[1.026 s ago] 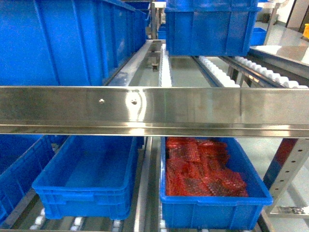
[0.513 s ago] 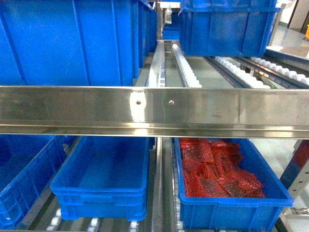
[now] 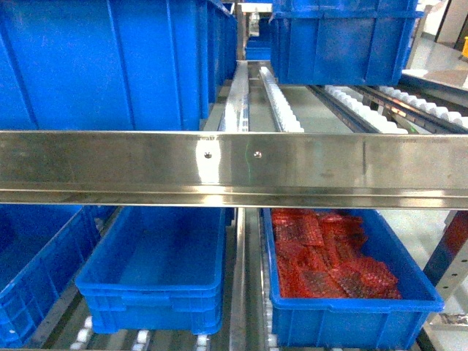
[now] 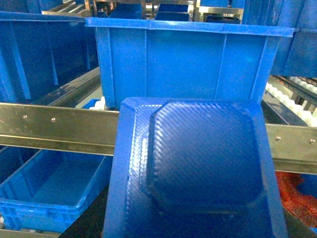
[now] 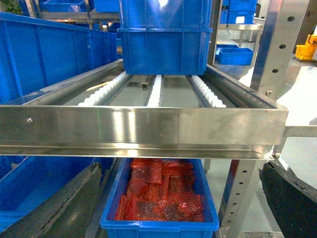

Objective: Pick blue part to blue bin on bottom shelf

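The blue part [image 4: 198, 163], a flat blue piece with a raised dark octagonal face, fills the middle of the left wrist view. My left gripper [image 4: 195, 220] is shut on it, and its fingers show only as dark slivers at the part's lower edges. The empty blue bin [image 3: 153, 270] sits on the bottom shelf [image 3: 139, 338], below and left of the part [image 4: 44, 193]. My right gripper [image 5: 178, 198] is open and holds nothing, with its dark fingers [image 5: 64, 203] spread wide. Neither gripper shows in the head view.
The upper level's steel front rail [image 3: 234, 168] crosses the view above the bottom bins. A like crate holding red bags [image 3: 336, 278] stands right of the empty bin. Large blue crates [image 3: 110, 66] sit on the upper rollers. A perforated steel post [image 5: 242, 193] stands at the right.
In the head view the shelf and crates have slid to the right since a second ago. Over the last half second they have barely shifted.
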